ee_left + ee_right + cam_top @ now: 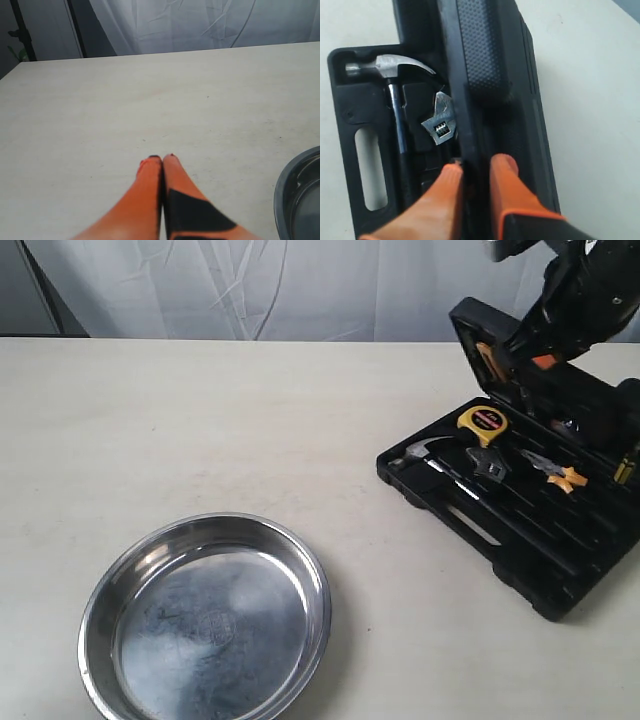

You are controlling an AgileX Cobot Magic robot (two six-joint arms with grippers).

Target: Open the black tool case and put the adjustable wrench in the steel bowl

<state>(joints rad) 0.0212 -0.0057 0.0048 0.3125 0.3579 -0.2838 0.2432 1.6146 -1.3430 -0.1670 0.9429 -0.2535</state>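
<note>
The black tool case [520,540] lies open at the table's right, its lid [478,335] raised nearly upright. My right gripper [518,352] is shut on the lid's edge [485,60], one orange finger on each side [476,162]. The adjustable wrench [490,465] rests in the case tray beside the hammer [425,455]; its silver head [440,125] peeks out next to the lid. The steel bowl [210,625] sits empty at the front left. My left gripper [162,159] hovers shut over bare table, with the bowl's rim [300,200] off to one side.
A yellow tape measure [482,423] and orange-handled pliers [555,472] also lie in the tray. The hammer's handle is near the case's handle slot [370,167]. A white curtain hangs behind the table.
</note>
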